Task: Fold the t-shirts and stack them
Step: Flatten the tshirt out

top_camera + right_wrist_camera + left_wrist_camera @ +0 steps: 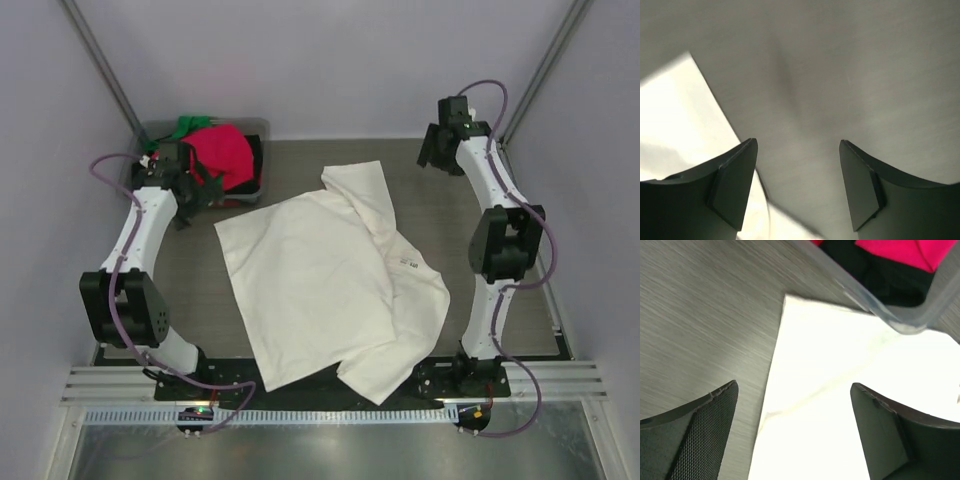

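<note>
A large cream-white t-shirt point(320, 280) lies spread on the table, its far sleeve folded over and wrinkled on the right side. My left gripper point(200, 192) hangs open above the shirt's far left corner point(840, 390), with nothing between its fingers point(710, 420). My right gripper point(438, 150) is open over bare table at the back right, and the cream shirt's edge point(675, 115) shows to its left. A pink-red t-shirt point(222, 155), a green one point(190, 125) and a dark one point(880, 282) lie bunched in the bin.
The grey plastic bin point(258, 125) stands at the back left; its clear corner point(890, 315) sits just beyond the left gripper. Walls close in the back and sides. The arm bases and a metal rail point(320, 385) run along the near edge.
</note>
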Available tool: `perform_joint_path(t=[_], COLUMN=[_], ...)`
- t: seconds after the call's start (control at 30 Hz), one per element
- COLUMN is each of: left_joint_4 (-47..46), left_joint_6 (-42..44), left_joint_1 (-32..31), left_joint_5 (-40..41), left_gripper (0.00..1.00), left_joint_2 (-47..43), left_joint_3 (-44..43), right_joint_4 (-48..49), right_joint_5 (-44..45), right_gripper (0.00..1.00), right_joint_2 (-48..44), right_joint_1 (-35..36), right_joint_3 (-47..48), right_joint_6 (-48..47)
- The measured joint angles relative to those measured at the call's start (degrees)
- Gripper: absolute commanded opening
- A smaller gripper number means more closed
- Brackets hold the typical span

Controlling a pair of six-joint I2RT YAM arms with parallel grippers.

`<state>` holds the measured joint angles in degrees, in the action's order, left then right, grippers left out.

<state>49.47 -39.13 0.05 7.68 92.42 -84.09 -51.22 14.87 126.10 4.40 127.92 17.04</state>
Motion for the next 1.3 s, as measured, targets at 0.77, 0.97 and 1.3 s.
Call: perform_joint_path(t=[0.77, 0.97, 1.3], left_joint_4=[-13.33, -16.68, -18.29], left_joint_6=[-7.82, -9.09, -9.70], left_joint_1=[-20.31, -20.31, -20.31], left_joint_5=[-6.12, -6.47, -6.34], left_gripper=[0.85, 0.84, 0.83], left_joint_2=[-9.94, -7.76, -7.23], left_joint_3=[33.90, 37.27, 38.03], right_joint_4=[22.62, 23.93, 23.96], right_joint_5=[-25.09, -24.68, -21.81], right_gripper=[0.40, 0.28, 0.43], right_joint_2=[-9.46, -6.75, -6.60], right_joint_1=[5.18, 5.20, 5.14], right_joint_3=[-43.67, -41.07, -40.96], right_joint_6=[6.60, 5.97, 3.89])
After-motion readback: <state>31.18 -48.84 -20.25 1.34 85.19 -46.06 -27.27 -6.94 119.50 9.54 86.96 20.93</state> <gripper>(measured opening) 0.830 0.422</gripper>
